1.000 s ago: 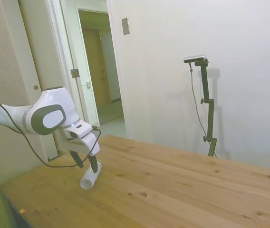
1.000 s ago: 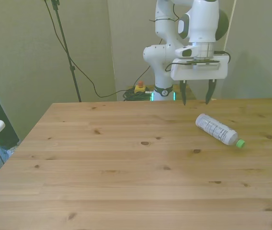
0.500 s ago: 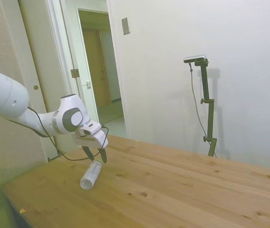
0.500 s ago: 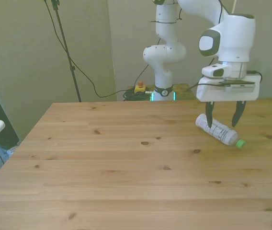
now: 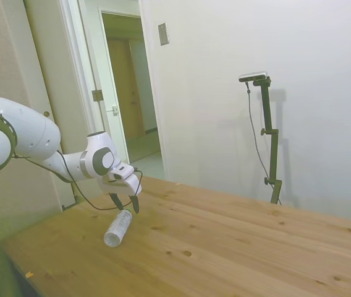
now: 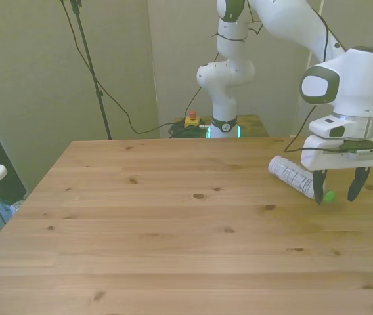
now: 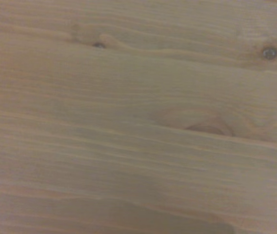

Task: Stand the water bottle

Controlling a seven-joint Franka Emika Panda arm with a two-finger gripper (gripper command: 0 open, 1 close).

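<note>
Water bottle (image 6: 294, 176) lay on its side on the wooden table (image 6: 173, 230), near the front view's right edge, green cap (image 6: 329, 195) pointing toward the camera. Gripper (image 6: 336, 194) hung low over the cap end, fingers spread wide and holding nothing; one dark finger stood just beside the cap, the other well clear on the far side. Step in hand, as I judged it: approach for the grasp, bottle not yet touched or raised. Next move seemed to call for settling the fingers around the neck or body, closing, then tipping the bottle onto its base. In the side view the gripper (image 5: 125, 203) sat at the bottle's (image 5: 117, 228) far end, cap partly visible. Wrist view showed only blurred table boards (image 7: 138, 117), no bottle. Label print too small to read; fingertip height above the table hard to judge.
</note>
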